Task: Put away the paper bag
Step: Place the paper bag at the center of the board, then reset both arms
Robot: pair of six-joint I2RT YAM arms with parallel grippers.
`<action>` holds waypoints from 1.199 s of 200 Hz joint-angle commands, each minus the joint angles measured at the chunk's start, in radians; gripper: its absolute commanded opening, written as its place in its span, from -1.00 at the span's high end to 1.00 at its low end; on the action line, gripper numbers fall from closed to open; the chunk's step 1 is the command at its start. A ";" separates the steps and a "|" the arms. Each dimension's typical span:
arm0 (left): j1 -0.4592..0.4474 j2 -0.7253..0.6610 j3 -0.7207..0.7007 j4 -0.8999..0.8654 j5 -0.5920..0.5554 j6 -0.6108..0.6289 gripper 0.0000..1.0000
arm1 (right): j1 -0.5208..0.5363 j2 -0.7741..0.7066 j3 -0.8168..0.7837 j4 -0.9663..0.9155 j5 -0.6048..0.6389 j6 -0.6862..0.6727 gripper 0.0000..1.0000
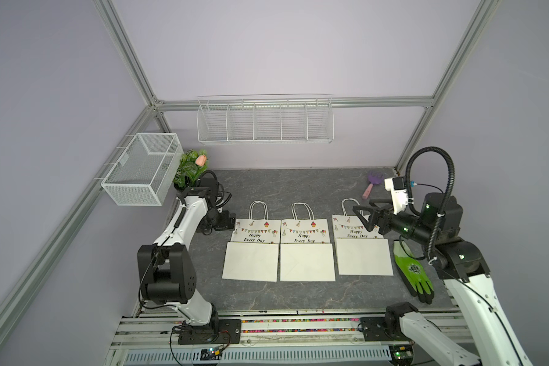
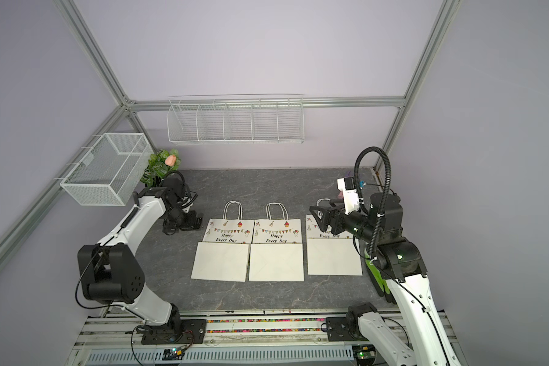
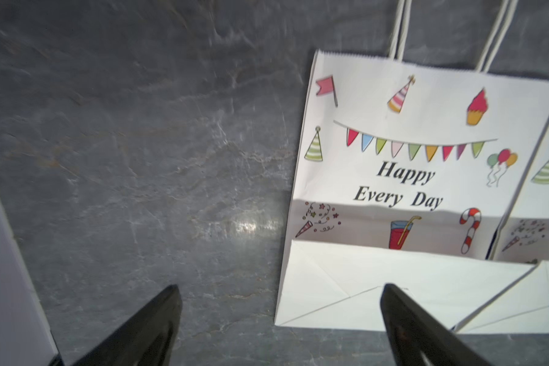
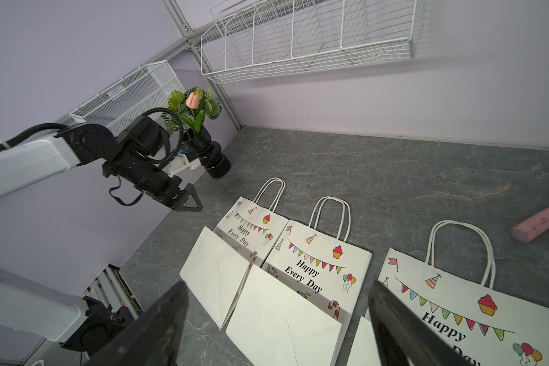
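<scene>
Since all three paper bags lie flat on the bench (image 1: 298, 190) in a row, handles toward the back wall and bottoms folded up over the print, nothing is put away yet.

- Left bag (image 1: 252, 250) and middle bag (image 1: 306, 253) sit edge to edge. Right bag (image 1: 362, 253) is slightly apart from them.
- Left gripper (image 1: 225, 221) is low over bare bench, just beside the left bag's outer top corner. Its jaws are spread wide with nothing between them. In the wrist view one finger (image 3: 409, 317) overlaps the folded bottom, the other is over bare bench.
- Right gripper (image 1: 362, 218) hangs above the right bag's top edge by its handle, also wide and empty.

My read: both are in approach poses and no pick has started. Wide jaws make sense here, since a flat bag gives only a thin edge or the handle loops to pinch. I can't tell which bag goes first.

The likely destination is the wire rack (image 1: 265, 122) on the back wall or the mesh basket (image 1: 143, 168) on the side wall. The pictures don't show which.

Risk: dragging the left bag could shift the middle one.
</scene>
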 commanded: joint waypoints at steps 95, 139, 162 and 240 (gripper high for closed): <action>-0.049 -0.392 -0.466 0.760 -0.345 -0.030 -0.97 | -0.081 0.013 -0.206 0.243 0.311 -0.084 -0.78; -0.091 -0.441 -0.744 1.226 -0.510 -0.029 -0.97 | -0.104 -0.080 -0.515 0.629 0.475 -0.205 -0.78; -0.092 -0.398 -0.868 1.494 -0.446 -0.002 -0.97 | -0.151 -0.033 -0.569 0.720 0.549 -0.201 -0.78; -0.049 -0.067 -0.975 1.985 -0.344 0.044 -0.98 | -0.239 0.310 -0.700 1.189 0.598 -0.214 -0.78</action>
